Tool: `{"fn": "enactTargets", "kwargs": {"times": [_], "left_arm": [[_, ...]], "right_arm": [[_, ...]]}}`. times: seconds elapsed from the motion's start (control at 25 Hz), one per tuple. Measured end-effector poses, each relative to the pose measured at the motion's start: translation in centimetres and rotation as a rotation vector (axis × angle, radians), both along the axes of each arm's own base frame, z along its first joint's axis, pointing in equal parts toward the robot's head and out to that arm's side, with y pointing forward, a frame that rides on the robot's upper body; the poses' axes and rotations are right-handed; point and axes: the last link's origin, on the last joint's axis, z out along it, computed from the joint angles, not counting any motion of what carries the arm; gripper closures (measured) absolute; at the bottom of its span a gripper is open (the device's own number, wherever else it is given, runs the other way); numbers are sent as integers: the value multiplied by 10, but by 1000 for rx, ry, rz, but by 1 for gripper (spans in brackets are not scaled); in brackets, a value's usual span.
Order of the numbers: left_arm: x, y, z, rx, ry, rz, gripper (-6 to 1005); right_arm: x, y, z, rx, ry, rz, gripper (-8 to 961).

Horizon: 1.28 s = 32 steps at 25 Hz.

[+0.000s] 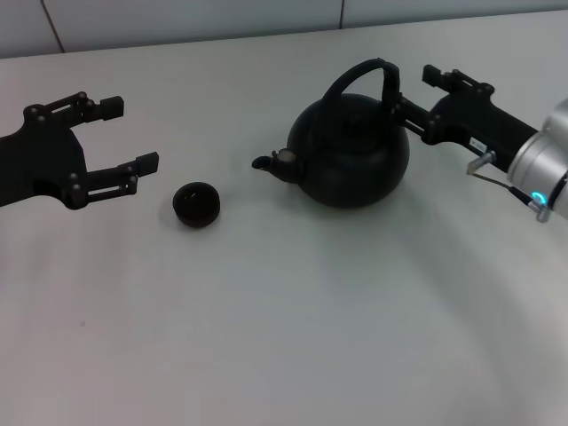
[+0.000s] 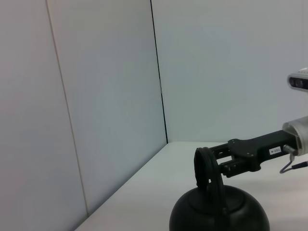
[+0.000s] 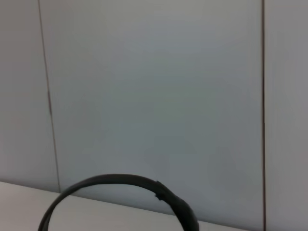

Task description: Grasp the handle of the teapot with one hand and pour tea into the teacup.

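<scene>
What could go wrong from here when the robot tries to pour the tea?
The right tool is open at the edge of the handle, so a shallow grasp might let the teapot swing. The teacup is small and sits apart from the spout, so tea could miss it.

The right gripper (image 2: 214, 161) reaches to the teapot's (image 2: 219, 211) arched handle (image 2: 206, 166).

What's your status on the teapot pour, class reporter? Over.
Right gripper open at the handle, teapot standing. Left gripper open, idle beside the teacup. Nothing between spout and cup.
</scene>
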Motion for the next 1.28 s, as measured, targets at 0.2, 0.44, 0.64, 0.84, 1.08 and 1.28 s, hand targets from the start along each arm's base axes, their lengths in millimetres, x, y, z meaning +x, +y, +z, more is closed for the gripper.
{"fn": "enactTargets", "kwargs": {"times": [0.2, 0.44, 0.64, 0.84, 1.08, 1.28], "left_arm": [[2, 1, 0, 2, 0, -5, 197], [4, 0, 0, -9, -8, -14, 197], [7, -4, 0, -29, -19, -33, 197], [8, -9, 3, -41, -43, -37, 197], [7, -13, 1, -51, -58, -32, 197], [6, -14, 0, -54, -61, -24, 197]], "right_arm": [[0, -11, 5, 8, 35, 35, 273], [-26, -22, 27, -18, 111, 236, 273], [-51, -16, 24, -272, -34, 377, 272], [-65, -14, 23, -361, -60, 440, 272], [-78, -16, 18, -341, -53, 482, 272], [-78, -18, 16, -346, -53, 482, 272]]}}
